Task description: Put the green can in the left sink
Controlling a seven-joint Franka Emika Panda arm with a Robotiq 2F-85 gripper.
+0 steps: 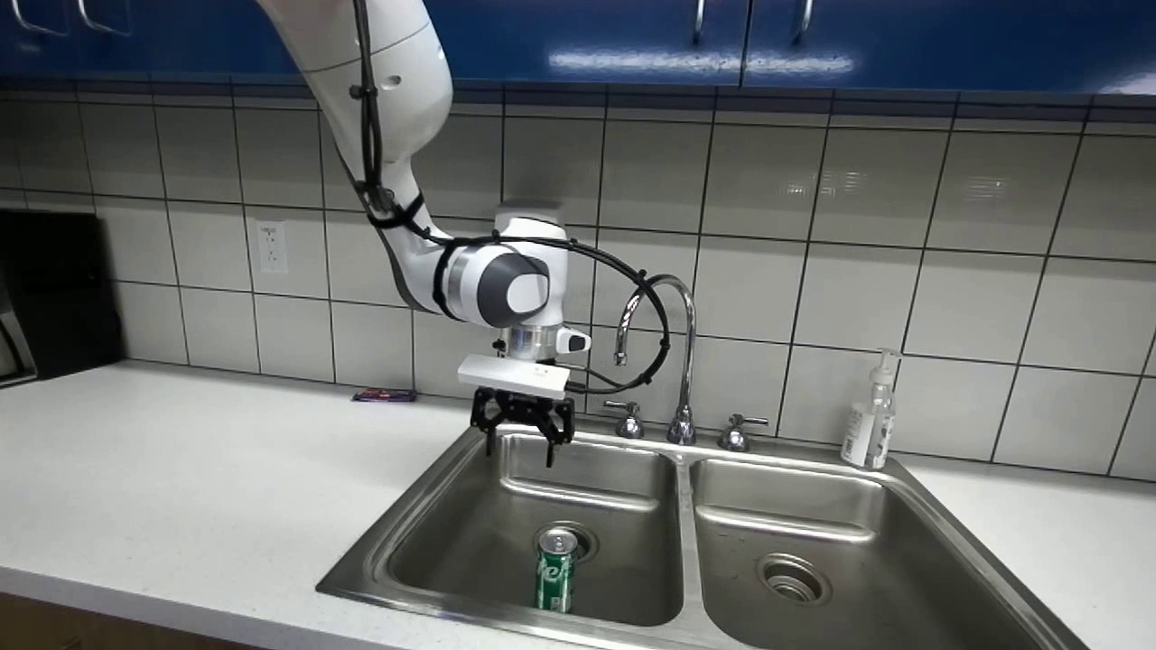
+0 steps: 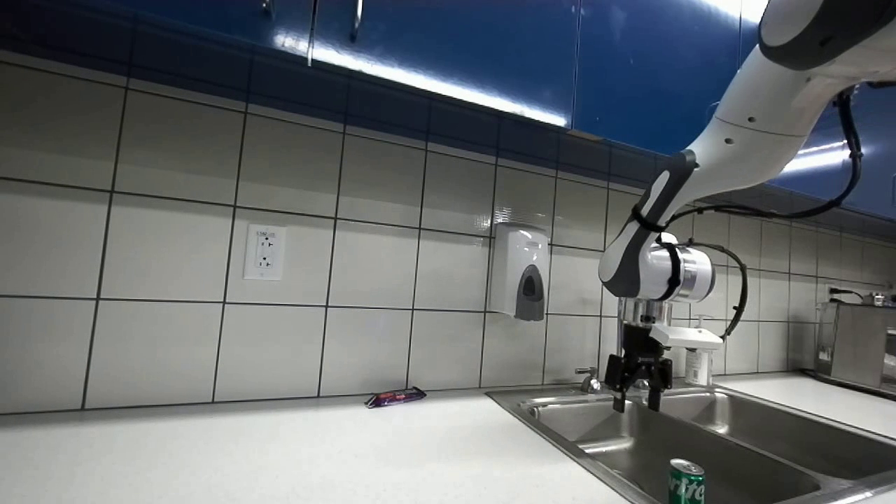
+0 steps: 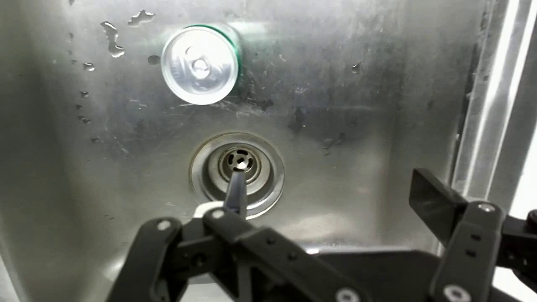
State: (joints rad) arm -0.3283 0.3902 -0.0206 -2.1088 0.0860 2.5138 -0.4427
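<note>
The green can (image 1: 554, 578) stands upright on the floor of the left sink (image 1: 461, 551), just in front of its round drain. In an exterior view the can (image 2: 686, 490) is cut off at the bottom edge. In the wrist view the can (image 3: 200, 65) is seen from above, silver top up, beyond the drain (image 3: 239, 163). My gripper (image 1: 519, 459) is open and empty, fingers pointing down, above the back part of the left sink. It is apart from the can in both exterior views (image 2: 637, 409). Its spread fingers (image 3: 329, 174) show in the wrist view with nothing between them.
The faucet (image 1: 688, 361) rises behind the basins, close to the wrist and its cable. The twin basin (image 1: 849, 578) lies beside the left sink. A clear soap bottle (image 1: 871, 420) stands at the back corner. A purple wrapper (image 1: 384, 395) lies by the wall. A dispenser (image 2: 519, 273) hangs there.
</note>
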